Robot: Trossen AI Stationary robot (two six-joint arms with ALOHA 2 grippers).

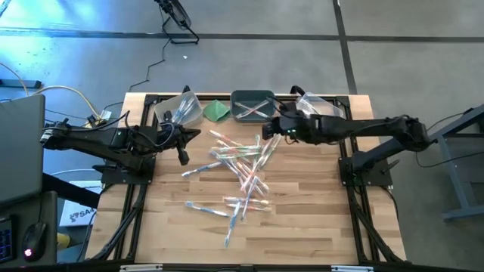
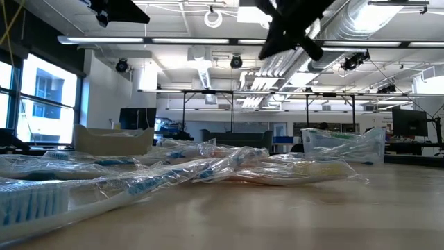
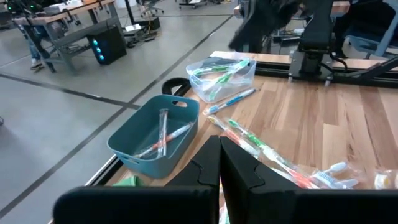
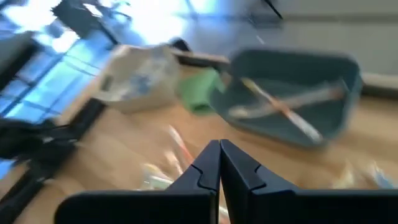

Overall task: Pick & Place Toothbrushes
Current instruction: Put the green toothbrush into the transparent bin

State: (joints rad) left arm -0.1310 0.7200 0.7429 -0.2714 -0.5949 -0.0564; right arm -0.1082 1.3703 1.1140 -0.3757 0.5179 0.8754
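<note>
The toothbrushes [image 1: 238, 170] lay in a loose pile of clear wrappers across the middle of the counter [image 1: 302, 219], with their long axes pointing every which way, a few crossed flat over others. A few more already sat in the teal bin [image 1: 252, 106] at the far edge, with a clear bin [image 1: 178, 111] and a folded green cloth [image 1: 216, 110] just beside it on the left and another clear bin [image 1: 314, 104] on the right.

The right gripper [image 1: 268, 130] hung between the teal bin and the far end of the pile, its jaws pressed together on nothing, as its wrist view showed. The nearest brushes lay just toward the near side of it, pointing roughly across its reach. The left gripper [image 1: 184, 157] waited at the pile's left edge, jaws likewise closed and empty.

Both sat near the pile; the right seemed better placed, though it would need to spread its jaws and come down across a brush's shaft, not along it.
</note>
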